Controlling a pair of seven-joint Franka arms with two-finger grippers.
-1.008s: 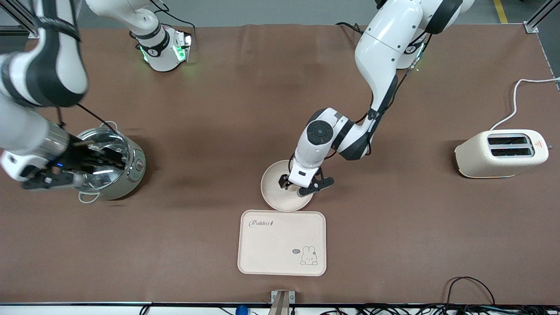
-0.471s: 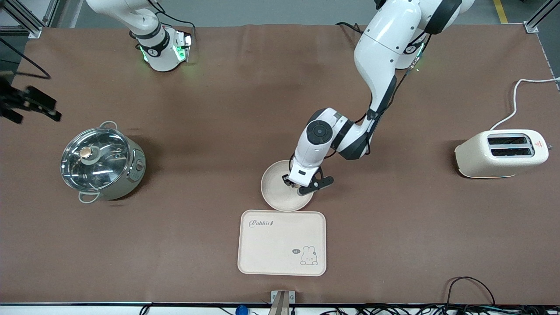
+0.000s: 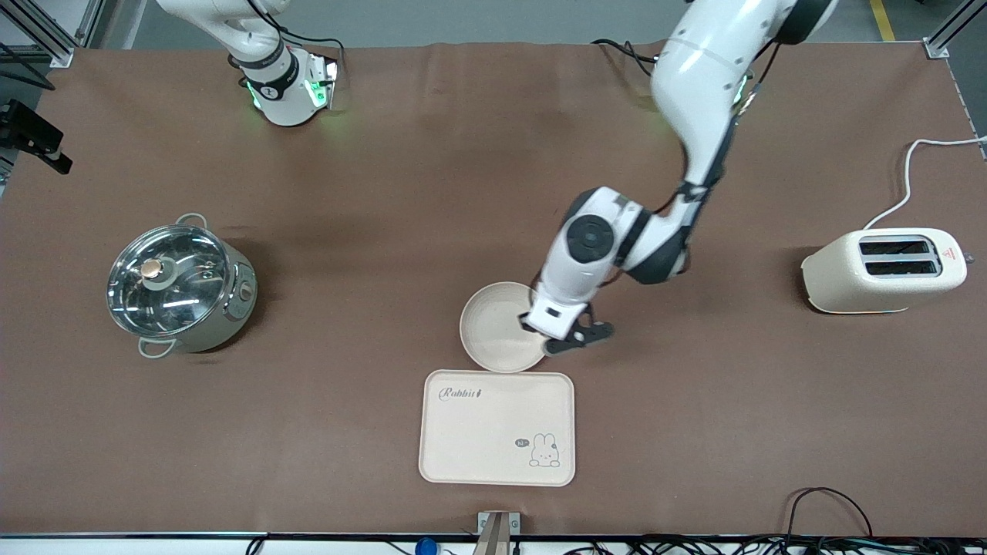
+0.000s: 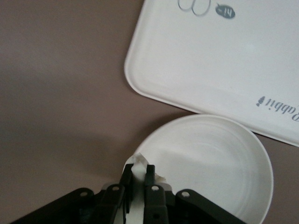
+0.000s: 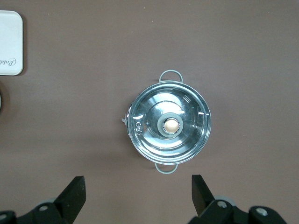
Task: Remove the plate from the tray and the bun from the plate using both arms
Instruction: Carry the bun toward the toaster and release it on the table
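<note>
The round cream-white plate (image 3: 493, 327) lies on the brown table, just farther from the front camera than the rabbit tray (image 3: 497, 428). My left gripper (image 3: 549, 333) is shut on a pale thing, most likely the bun, above the plate's side toward the left arm's end. In the left wrist view its fingers (image 4: 126, 176) pinch this whitish, crumpled thing above the plate. My right gripper (image 3: 35, 139) is up at the right arm's end of the table. In the right wrist view it (image 5: 138, 196) is open and empty, high over the lidded pot (image 5: 169, 122).
A steel pot with a glass lid (image 3: 179, 287) stands toward the right arm's end. A cream toaster (image 3: 883, 270) with a white cable stands toward the left arm's end. The rabbit tray also shows in the left wrist view (image 4: 219, 60).
The right arm has lifted off the pot and swung out to the table's edge. The left gripper has shut on a pale thing, most likely the bun, and lifted it off the plate. The plate has not moved.
</note>
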